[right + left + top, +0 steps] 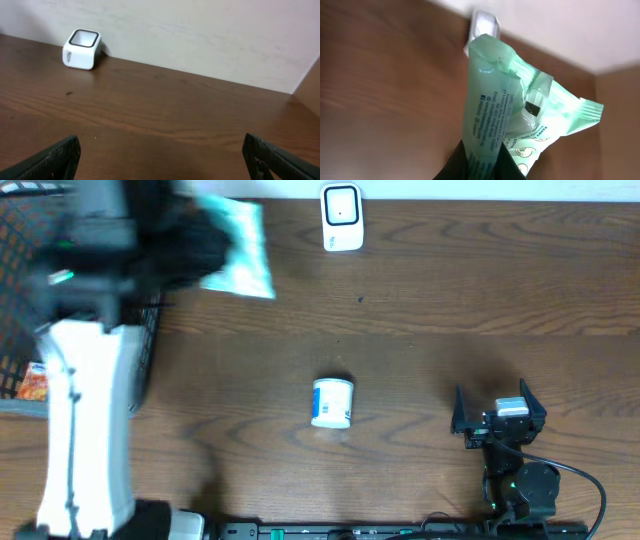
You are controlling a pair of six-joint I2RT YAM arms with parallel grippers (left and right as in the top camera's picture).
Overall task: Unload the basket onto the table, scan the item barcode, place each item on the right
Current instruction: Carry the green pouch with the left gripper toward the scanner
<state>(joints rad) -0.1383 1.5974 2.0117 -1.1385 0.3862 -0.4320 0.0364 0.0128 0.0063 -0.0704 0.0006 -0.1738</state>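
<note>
The left gripper (195,242) holds a mint-green packet (238,248) aloft over the far left of the wooden table (450,290), jaws closed tight on the packet's lower end, short of the white scanner (341,218) standing at the table's back edge. The left wrist view shows what the overhead blurs: the crinkled film of the packet (490,100) rising from between the dark fingers (457,165), rows of fine blue print running along its side, too small to read, a small dark patch near its middle, and the scanner (484,26) just beyond its top. The right gripper (497,412) rests near the table's front right, jaws spread wide with nothing between them; its own camera looks across bare wood to the scanner (82,49) against the pale wall. Only the overhead takes in a white tub (332,402) with a blue label, unreadable, lying mid-table, and a grey mesh basket (150,340) at the left edge with an orange pack (32,381) showing beside the arm.
</note>
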